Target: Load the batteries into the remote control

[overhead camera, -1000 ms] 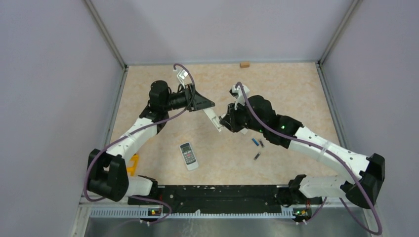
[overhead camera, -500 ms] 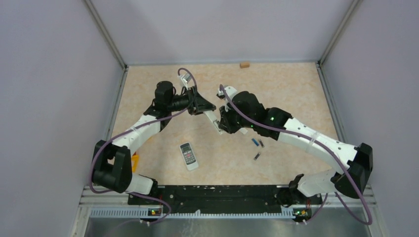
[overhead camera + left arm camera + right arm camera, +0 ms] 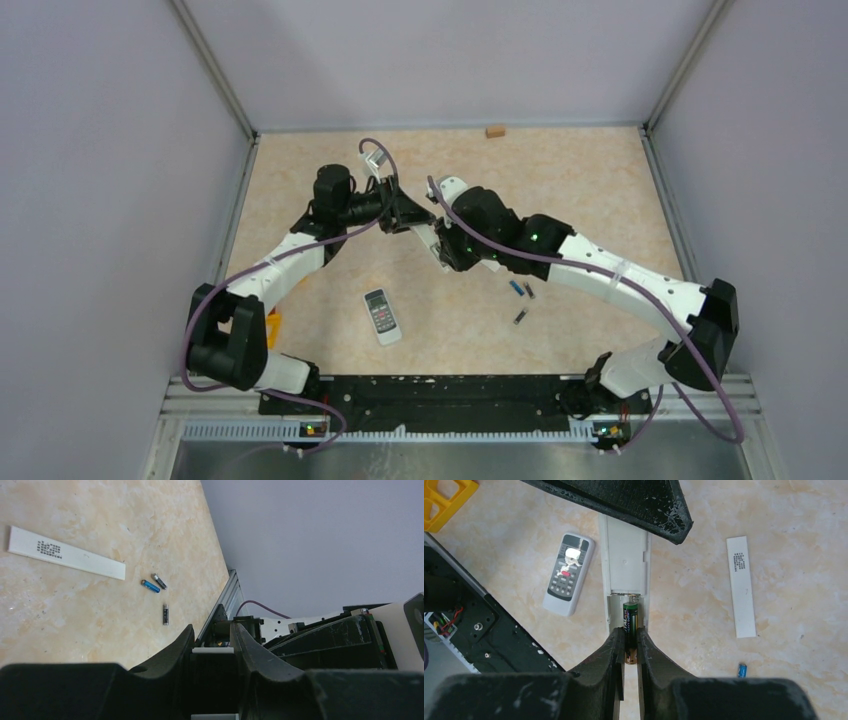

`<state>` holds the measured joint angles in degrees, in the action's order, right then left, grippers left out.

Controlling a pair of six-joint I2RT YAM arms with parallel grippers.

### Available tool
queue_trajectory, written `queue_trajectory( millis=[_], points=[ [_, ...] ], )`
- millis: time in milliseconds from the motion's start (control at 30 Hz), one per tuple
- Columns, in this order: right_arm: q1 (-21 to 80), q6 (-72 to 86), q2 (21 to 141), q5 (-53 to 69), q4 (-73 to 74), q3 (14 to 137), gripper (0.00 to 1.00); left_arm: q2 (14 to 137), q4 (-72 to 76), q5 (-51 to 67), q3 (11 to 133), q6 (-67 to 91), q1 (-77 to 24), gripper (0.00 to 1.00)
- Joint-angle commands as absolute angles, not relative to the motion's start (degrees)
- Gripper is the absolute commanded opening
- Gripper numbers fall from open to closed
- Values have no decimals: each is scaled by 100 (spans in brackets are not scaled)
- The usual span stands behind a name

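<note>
Right gripper (image 3: 630,645) pinches the battery (image 3: 630,622) straight ahead of its fingertips, long axis in line with the open bay of the remote (image 3: 624,560), whose far end the left gripper (image 3: 212,650) clamps.

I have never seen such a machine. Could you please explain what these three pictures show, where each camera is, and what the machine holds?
These are two robot arms fixed at the near edge of a table. One picture looks down from above. The other two come from small cameras on each wrist, so the dark shapes at the bottom are that arm's own fingers.

The left gripper holds a long white remote, back side up, with its battery slot open. The right gripper pinches a battery and is placing it into that slot.

On the table lie a second, smaller remote, three loose batteries, a flat white strip that may be the battery cover, and a small orange block.
</note>
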<state>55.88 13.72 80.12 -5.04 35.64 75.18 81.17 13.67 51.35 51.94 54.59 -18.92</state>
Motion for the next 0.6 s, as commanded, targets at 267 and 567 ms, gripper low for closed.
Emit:
queue_trajectory(
  millis=[267, 567],
  points=[
    [5645, 1626, 8254, -1020, 4014, 7816, 13, 8043, 1609, 5272, 5221, 5596, -1916, 0],
    [5643, 1756, 8341, -1243, 4112, 7830, 19, 8057, 1584, 5264, 5212, 5625, -1916, 0]
  ],
)
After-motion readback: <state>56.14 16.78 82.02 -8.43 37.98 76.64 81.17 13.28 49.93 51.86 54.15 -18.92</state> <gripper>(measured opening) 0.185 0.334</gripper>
